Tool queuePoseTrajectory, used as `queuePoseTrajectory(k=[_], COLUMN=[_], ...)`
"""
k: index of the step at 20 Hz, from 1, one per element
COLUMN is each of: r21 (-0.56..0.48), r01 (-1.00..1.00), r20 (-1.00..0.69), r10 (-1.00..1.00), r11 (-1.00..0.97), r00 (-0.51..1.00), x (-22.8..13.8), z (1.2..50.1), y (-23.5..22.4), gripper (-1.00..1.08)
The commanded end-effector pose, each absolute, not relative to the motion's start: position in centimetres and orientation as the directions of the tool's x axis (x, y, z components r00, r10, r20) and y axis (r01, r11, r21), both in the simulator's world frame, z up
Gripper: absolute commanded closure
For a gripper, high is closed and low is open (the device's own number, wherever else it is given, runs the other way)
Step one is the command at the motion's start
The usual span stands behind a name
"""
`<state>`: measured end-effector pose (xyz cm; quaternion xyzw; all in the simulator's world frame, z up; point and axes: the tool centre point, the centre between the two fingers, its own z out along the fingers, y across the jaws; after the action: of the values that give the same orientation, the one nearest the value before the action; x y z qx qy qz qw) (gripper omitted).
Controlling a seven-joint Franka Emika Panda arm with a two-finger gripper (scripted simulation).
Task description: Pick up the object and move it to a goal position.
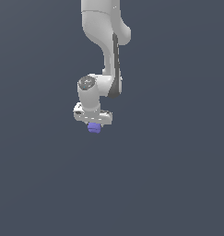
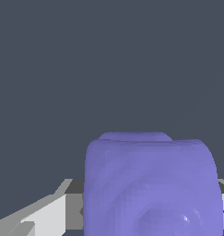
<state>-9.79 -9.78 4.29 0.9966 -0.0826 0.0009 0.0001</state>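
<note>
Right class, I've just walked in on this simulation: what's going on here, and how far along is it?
A white Panda arm points its gripper straight down, with a small purple object sitting between the fingers. The wrist view shows that object filling the space right in front of the camera, so it looks grasped. No goal marker is visible, so how near the goal it is cannot be judged.
</note>
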Motion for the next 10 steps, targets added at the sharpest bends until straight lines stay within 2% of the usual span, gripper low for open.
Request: queuePoseTrajectory(k=[1,10], r21=[0.000,0.000], r01=[-0.164,-0.164], r20=[0.000,0.002], r10=[-0.164,-0.164], r11=[-0.986,-0.986], r00=[0.986,0.986], x=[-9.83,-9.28], z=[4.14,5.07], y=[-9.76,-9.72], gripper=[1.08,1.08])
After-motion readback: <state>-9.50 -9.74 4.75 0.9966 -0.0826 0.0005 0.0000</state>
